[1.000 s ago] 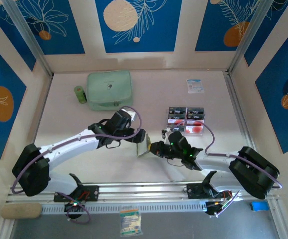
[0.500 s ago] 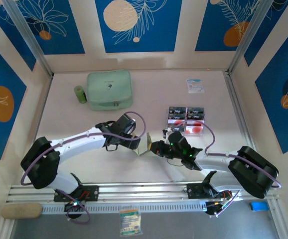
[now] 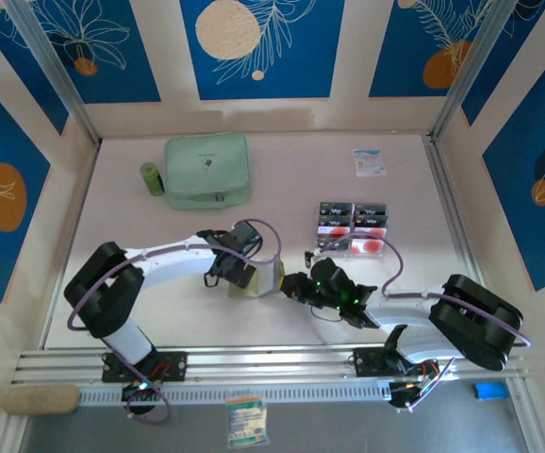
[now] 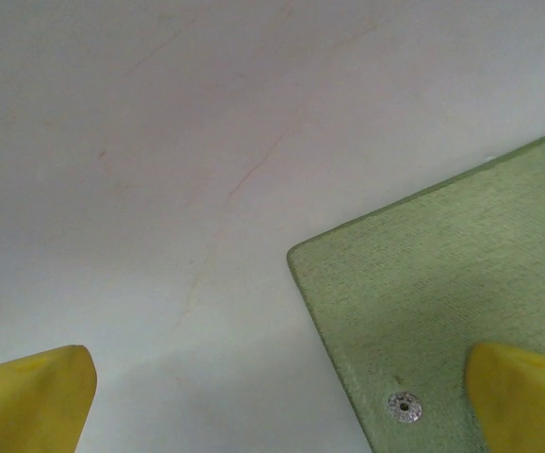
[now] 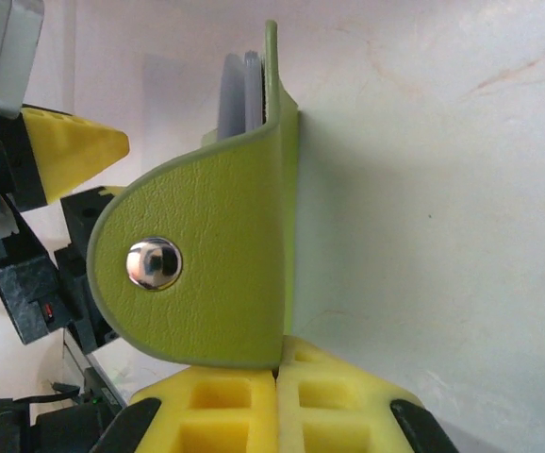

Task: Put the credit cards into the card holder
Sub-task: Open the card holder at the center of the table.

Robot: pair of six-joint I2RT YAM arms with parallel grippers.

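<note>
**Holder (image 3: 269, 278) clamped, cards (image 3: 352, 228) not yet in**

I have the holder near the middle of the table (image 3: 122, 226), with the cards lying apart behind it. If my left closes off-centre, the thin flap could twist out of the pinch. My right gripper (image 3: 293, 284) is shut hard on that flap. My left gripper (image 3: 242, 275) stands wide, one finger over the holder's face, gripping nothing.

Olive-green card holder (image 4: 452, 283) corner, silver stud (image 4: 404, 408), pale table (image 4: 206, 123), yellow left fingers (image 4: 27, 401) spread wide
</note>
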